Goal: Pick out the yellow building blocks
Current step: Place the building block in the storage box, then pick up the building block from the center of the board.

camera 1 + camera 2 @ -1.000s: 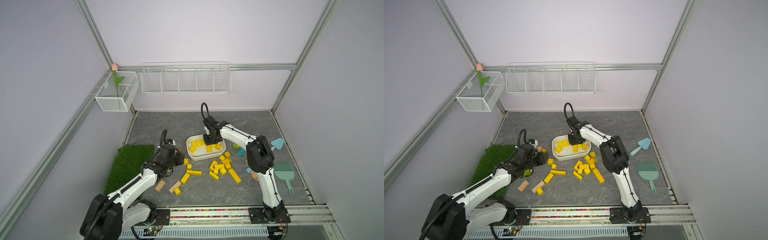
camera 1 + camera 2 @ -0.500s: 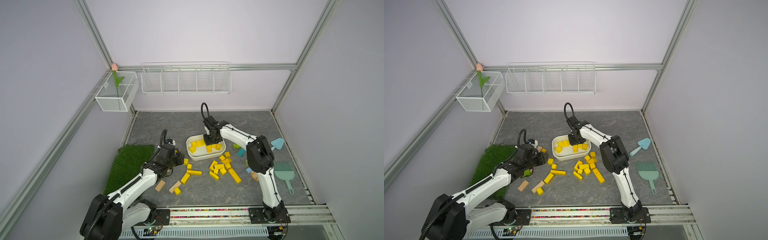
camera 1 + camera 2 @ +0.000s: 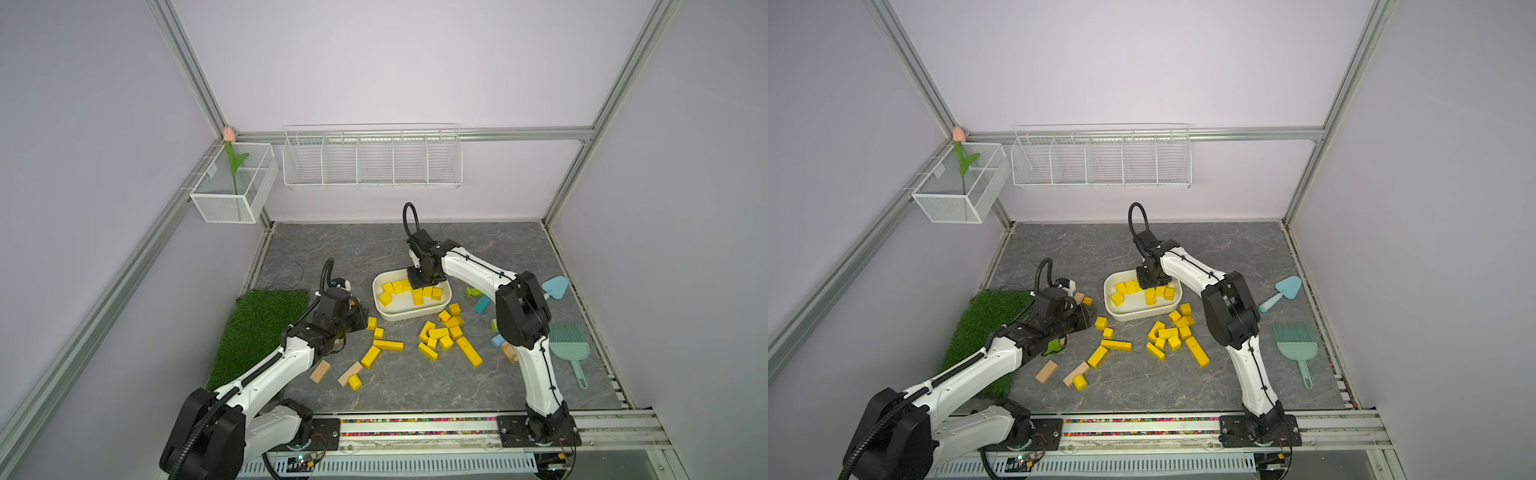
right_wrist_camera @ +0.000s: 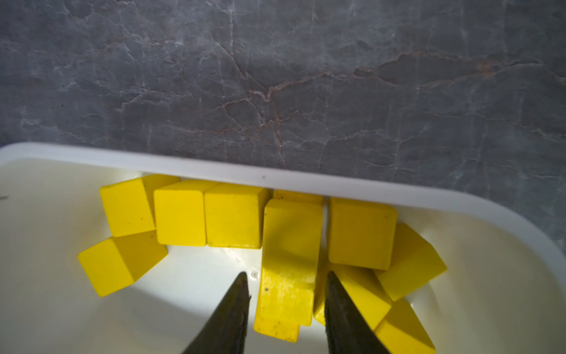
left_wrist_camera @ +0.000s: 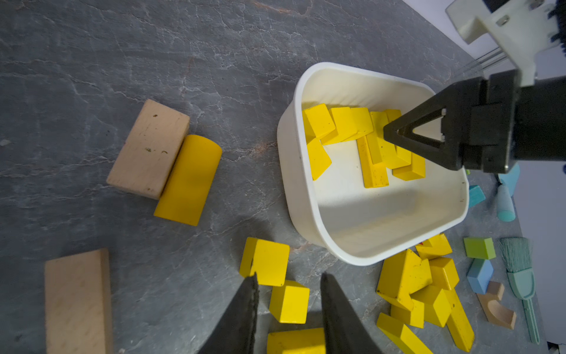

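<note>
the right fingers (image 4: 226, 315) stood released astride a yellow bar (image 4: 288, 260) lying in the white tray (image 3: 409, 315), where some yellow building blocks (image 3: 439, 333) sat; most lay loose on the surface beside it. the left fingers (image 5: 242, 312), parted and empty, faced a yellow cube (image 5: 289, 302); a square, centred descent would likely grip it without nudging its neighbours.

High paired overhead views, close wrist views sharing tub (image 5: 382, 220)

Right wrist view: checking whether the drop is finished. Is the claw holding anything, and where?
Nothing is held. The right claw is open over the white bowl; the long yellow block lies in it between the tips, touching neither.
</note>
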`<state>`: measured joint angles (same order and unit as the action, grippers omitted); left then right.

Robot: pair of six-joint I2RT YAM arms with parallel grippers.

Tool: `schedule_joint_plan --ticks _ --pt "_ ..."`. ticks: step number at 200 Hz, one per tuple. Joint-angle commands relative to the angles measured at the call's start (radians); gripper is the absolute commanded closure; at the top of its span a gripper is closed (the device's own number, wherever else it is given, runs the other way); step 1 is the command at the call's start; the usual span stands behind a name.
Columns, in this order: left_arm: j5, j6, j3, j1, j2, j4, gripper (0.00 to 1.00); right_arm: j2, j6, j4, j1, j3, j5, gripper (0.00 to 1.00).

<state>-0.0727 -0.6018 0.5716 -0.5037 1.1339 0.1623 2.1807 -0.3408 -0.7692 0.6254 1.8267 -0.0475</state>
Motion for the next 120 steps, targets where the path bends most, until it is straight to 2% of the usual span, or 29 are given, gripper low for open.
schedule_joint_plan --ticks 1,89,120 --pt "0.007 -0.013 0.002 0.008 -0.007 -0.006 0.63 -0.137 -0.009 -0.007 0.009 -0.055 0.018 0.58" --pt "0.017 -0.023 0.017 0.008 0.001 0.022 0.63 -0.529 -0.043 0.051 0.01 -0.466 -0.005 0.58" --pt "0.073 -0.053 0.026 0.009 0.002 0.068 0.59 -0.67 -0.095 0.1 0.016 -0.658 0.005 0.58"
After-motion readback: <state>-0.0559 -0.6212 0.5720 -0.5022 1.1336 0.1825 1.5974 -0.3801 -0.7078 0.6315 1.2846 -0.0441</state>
